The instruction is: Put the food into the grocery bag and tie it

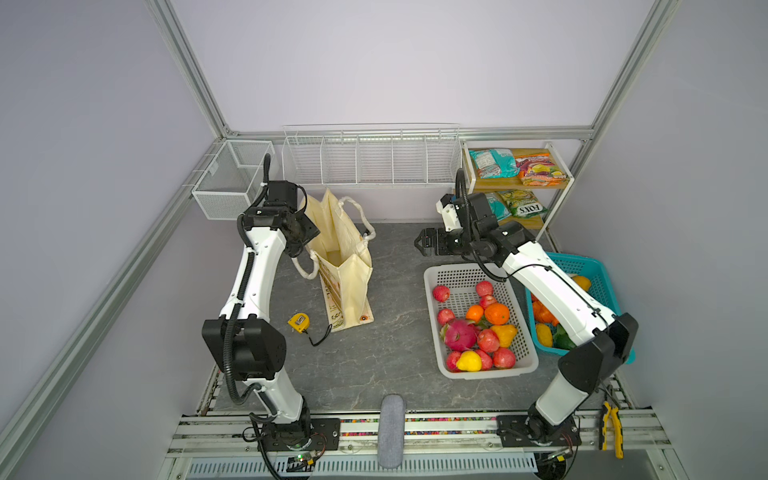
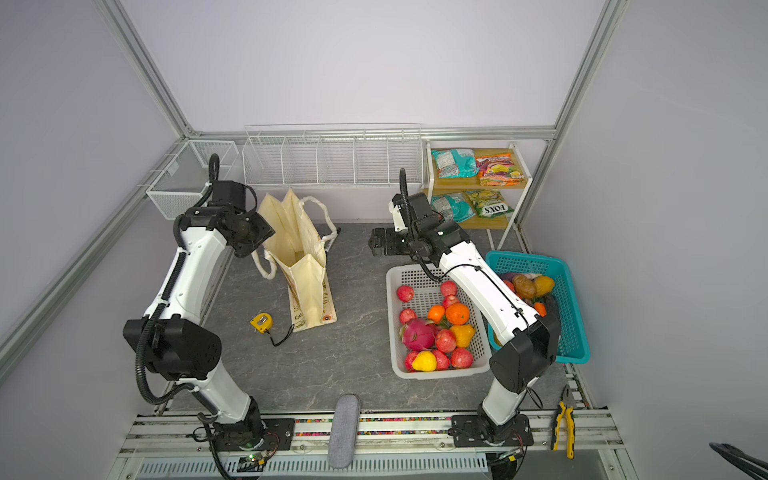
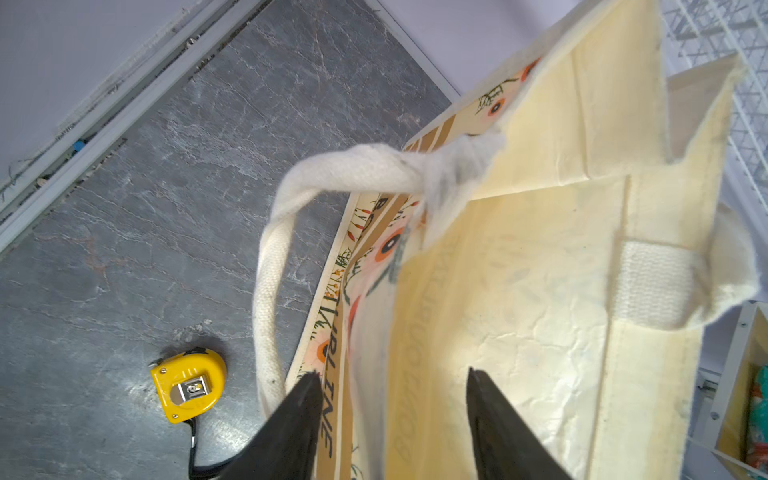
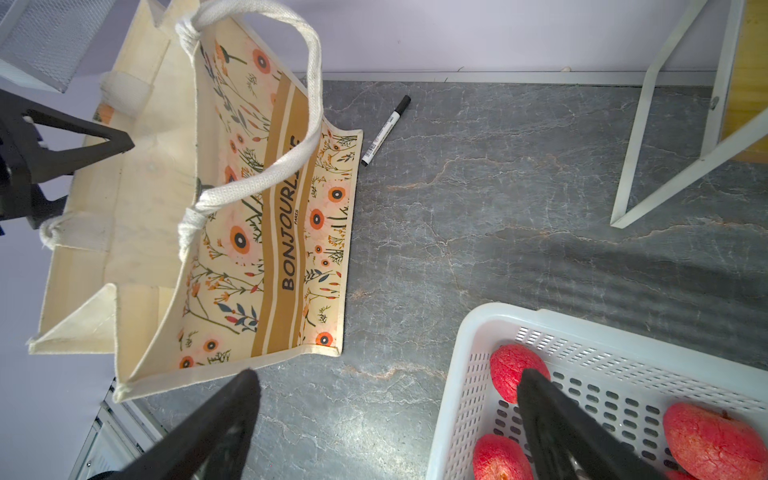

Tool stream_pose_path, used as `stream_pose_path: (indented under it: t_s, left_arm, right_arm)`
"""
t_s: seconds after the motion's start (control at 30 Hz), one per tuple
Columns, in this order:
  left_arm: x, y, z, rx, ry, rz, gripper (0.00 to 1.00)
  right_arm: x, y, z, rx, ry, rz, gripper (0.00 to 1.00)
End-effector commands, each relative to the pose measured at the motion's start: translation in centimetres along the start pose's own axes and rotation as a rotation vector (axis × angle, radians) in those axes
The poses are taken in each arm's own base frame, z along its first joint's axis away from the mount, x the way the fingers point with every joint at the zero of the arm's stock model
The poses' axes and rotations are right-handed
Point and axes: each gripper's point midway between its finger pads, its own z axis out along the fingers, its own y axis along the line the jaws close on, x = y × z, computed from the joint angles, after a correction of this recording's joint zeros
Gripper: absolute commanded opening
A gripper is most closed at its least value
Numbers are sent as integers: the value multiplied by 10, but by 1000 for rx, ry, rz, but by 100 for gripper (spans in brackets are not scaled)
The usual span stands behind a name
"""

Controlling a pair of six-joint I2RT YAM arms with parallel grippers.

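Grocery bag (image 1: 345, 270) stands upright on the left side of the table, toward the back, mouth open. My left gripper (image 3: 391, 374) has its jaws spread and straddles the bag's near wall beside a rope handle (image 3: 274, 270), one finger inside, one outside, not pinching. My right gripper (image 4: 386, 415) is spread wide and holds nothing, hanging over the white basket (image 1: 461, 268) edge on the bag side. Fruit sits in that basket, an orange (image 1: 496, 313) among it, with more in the teal basket (image 1: 582, 266). Teal packet (image 1: 492, 163) and orange-red packet (image 1: 540, 168) lie on the shelf (image 1: 498, 183). Tape measure (image 1: 299, 323) lies near the bag.
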Motion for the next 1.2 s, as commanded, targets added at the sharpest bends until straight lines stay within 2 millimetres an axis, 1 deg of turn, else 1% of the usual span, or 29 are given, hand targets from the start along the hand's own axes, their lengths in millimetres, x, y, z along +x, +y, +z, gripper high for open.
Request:
stream_pose_path:
  t_s: [0.0,0.07,0.1,0.13,0.23,0.27,0.37,0.5,0.53,0.6,0.63,0.7,0.83,1.07,1.17]
  left_arm:
    - [13,-5,-1,31,83,47,42]
    - [23,-16,-4,103,132,81,30]
    - [28,-23,-7,141,151,94,24]
    - [33,-29,-13,183,171,102,16]
    - [52,-46,-31,265,198,143,2]
    - [59,-52,-38,288,205,157,0]
    - [75,-62,-54,327,215,176,0]
    - [80,-69,-73,364,196,175,0]
    - [81,-71,-77,373,194,172,0]
    - [83,-74,-84,390,188,168,0]
    - [85,-75,-86,399,188,166,0]
    - [89,-75,-90,411,192,158,0]
    - [99,-76,-95,438,209,148,0]
    - [108,-77,-104,478,225,147,0]
    - [108,-79,-109,501,225,143,0]
  right_arm:
    - [2,10,0,-15,21,-27,99]
    - [0,17,-1,-31,25,-39,99]
    - [-2,21,-3,-39,25,-45,99]
    - [-4,25,-4,-47,26,-54,99]
    - [-11,40,-9,-79,21,-79,99]
    - [-14,45,-10,-92,19,-86,98]
    - [-18,61,-9,-134,27,-98,99]
    - [-19,79,1,-181,64,-109,100]
    - [-14,83,2,-187,93,-110,100]
    - [-10,89,9,-197,119,-108,100]
    - [-8,91,13,-199,132,-106,98]
    - [-4,90,19,-183,154,-91,98]
    - [5,83,29,-153,186,-60,98]
    - [18,85,49,-176,245,-17,100]
    - [26,85,59,-169,275,2,98]
